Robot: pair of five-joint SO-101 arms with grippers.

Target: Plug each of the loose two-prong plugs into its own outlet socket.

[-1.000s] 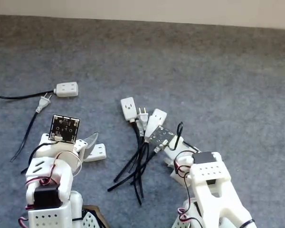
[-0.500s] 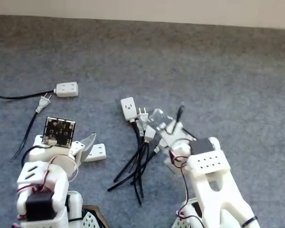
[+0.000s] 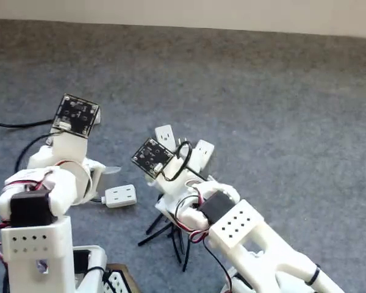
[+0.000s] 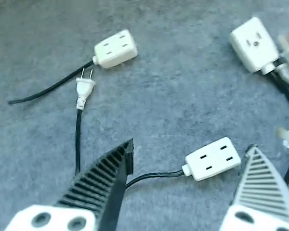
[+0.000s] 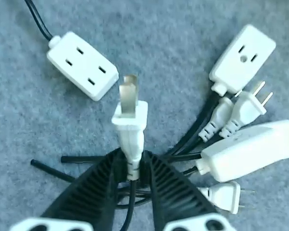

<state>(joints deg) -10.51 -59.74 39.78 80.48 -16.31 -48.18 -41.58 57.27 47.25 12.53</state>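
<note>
While the right gripper [image 5: 131, 166] pinches the light, stiff plug [image 5: 130, 120] by its collar (likely twist-prone), the left gripper [image 4: 191, 148] gapes empty.

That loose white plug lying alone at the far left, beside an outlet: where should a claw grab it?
Probably the plug by its white body, just behind the prongs, coming down from above, pinching its two sides. It lies flat, prongs toward the outlet, so that leaves them free and avoids the thin cord.

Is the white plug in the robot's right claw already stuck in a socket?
No, the white two-prong plug held in the right gripper shows both metal prongs bare, touching nothing.
</note>
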